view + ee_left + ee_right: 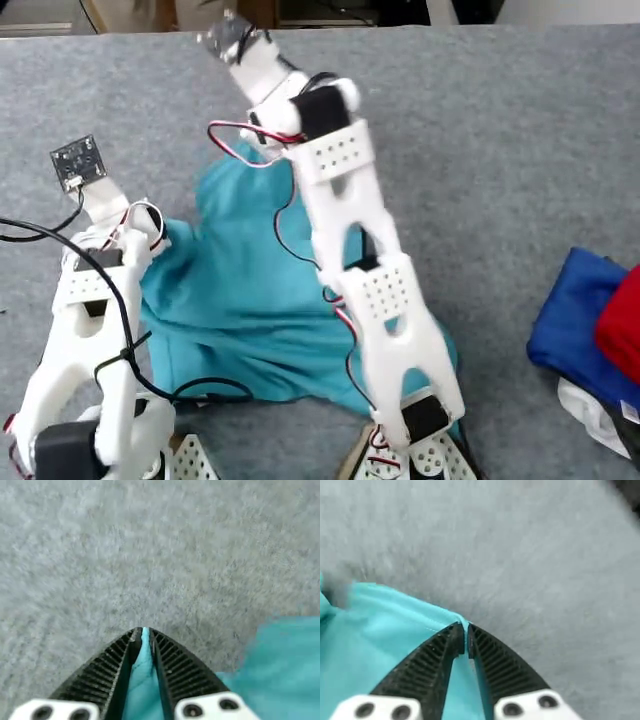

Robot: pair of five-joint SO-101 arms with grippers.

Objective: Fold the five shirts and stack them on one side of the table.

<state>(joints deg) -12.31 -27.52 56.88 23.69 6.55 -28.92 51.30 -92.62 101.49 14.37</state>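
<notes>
Felt covers the table [520, 130], grey and bare at the far side; a teal shirt [235, 290] lies rumpled at mid-table between the two arms, partly under the right arm [350, 230]; a pile of shirts [575, 330], blue, red and white, sits well apart at the table's right edge.

The left arm [95, 330] stands at the shirt's left side; the left gripper [144, 632] is pinched on a fold of teal cloth, just above the felt; the right gripper [463, 629] is closed on the shirt's far edge, where cloth meets bare table.

This looks like the start of lifting the shirt to spread it out, with both corners held. To do it well, I judge the two pinches should move at one pace so the edge between them is taut; lift only enough to clear the rumples; lay the held edge out square, away from the opposite hem; release once the cloth lies flat, or the thin fold may slip out.
</notes>
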